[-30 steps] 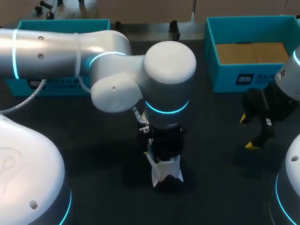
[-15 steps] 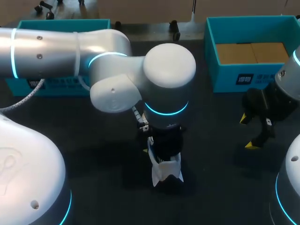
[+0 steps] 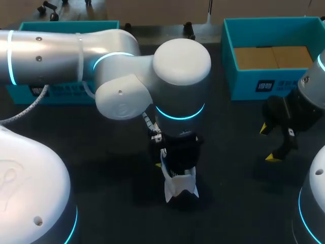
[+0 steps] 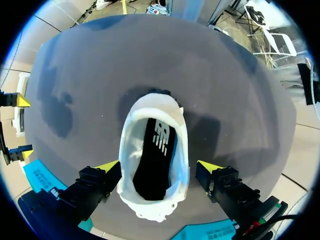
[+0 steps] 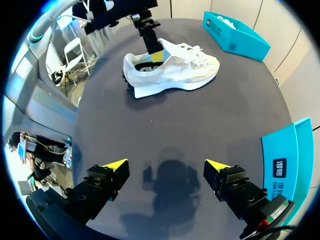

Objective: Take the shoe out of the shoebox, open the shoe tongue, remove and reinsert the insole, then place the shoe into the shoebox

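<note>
Head view: the left arm (image 3: 76, 51) stretches from the side across the dark counter (image 3: 101, 168) to its middle, its wrist directly above a white shoe (image 3: 179, 186) that rests on the counter, outside any box. Off to the side, well apart from the shoe, the right end effector (image 3: 269, 143) hangs above the counter with its two yellow tips spread and nothing between them. Behind it stands a teal shoebox (image 3: 228, 51) with brown cardboard (image 3: 271, 57) lying in it. A second shoebox (image 3: 66, 24), also teal, sits at the far edge on the left arm's side, partly hidden by that arm.

Left wrist view: the left end effector (image 4: 159, 166) is wide open and straddles the front of the shoe's opening, one finger just beside the collar, perhaps brushing it, the other clearly apart from it. It grips nothing. The shoe's mouth gapes toward the camera, and a black insole (image 4: 152, 160) lies flat inside.

Right wrist view: the right end effector's fingers stand far apart over bare counter, holding nothing. Ahead of them the shoe stands upright on its sole, laces up. The left end effector comes down at its opening. The second shoebox lies beyond the shoe, and the teal shoebox is just beside the right end effector.
</note>
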You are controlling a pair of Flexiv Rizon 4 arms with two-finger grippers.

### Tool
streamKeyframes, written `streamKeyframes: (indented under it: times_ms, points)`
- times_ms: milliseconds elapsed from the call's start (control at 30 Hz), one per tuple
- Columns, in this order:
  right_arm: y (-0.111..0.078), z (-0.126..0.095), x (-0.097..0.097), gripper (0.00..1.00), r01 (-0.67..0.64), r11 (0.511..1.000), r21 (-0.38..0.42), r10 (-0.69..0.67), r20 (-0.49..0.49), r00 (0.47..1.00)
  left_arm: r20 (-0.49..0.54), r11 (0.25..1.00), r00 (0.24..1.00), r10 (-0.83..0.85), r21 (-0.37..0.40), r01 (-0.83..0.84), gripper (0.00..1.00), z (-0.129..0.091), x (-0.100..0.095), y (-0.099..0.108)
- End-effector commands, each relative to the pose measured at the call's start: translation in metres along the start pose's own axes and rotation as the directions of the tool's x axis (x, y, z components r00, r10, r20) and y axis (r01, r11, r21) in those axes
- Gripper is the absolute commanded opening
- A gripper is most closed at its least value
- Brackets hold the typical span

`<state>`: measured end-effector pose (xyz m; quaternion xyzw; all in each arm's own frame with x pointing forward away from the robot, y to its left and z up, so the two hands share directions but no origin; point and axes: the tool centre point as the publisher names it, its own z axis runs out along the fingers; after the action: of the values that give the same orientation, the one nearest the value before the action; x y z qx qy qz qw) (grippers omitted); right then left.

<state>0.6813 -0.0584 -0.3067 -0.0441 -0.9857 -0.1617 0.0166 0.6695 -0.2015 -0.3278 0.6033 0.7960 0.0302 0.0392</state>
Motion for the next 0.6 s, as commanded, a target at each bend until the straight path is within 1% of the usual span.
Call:
streamKeyframes:
  times_ms: [33, 167, 267, 600]
  points:
    - [0.000, 0.001, 0.001, 1.00, 0.000, 1.000, 0.002, 0.000, 0.002, 1.000, -0.002, 1.000, 1.000, 0.004, 0.005, -0.004, 0.54, 0.004, -0.002, -0.002]
    - [0.000, 0.001, 0.001, 1.00, 0.000, 1.000, 0.002, 0.000, 0.002, 1.000, -0.005, 1.000, 1.000, 0.005, 0.010, -0.005, 0.56, 0.011, -0.004, -0.004]
    - [0.000, 0.001, 0.001, 1.00, 0.000, 1.000, 0.002, 0.000, 0.002, 1.000, -0.005, 1.000, 1.000, 0.004, 0.012, -0.004, 0.48, 0.016, -0.008, -0.004]
    - [0.000, 0.001, 0.001, 1.00, 0.000, 1.000, 0.002, 0.000, 0.002, 1.000, -0.028, 1.000, 1.000, 0.001, 0.010, -0.001, 0.46, 0.031, -0.010, -0.004]
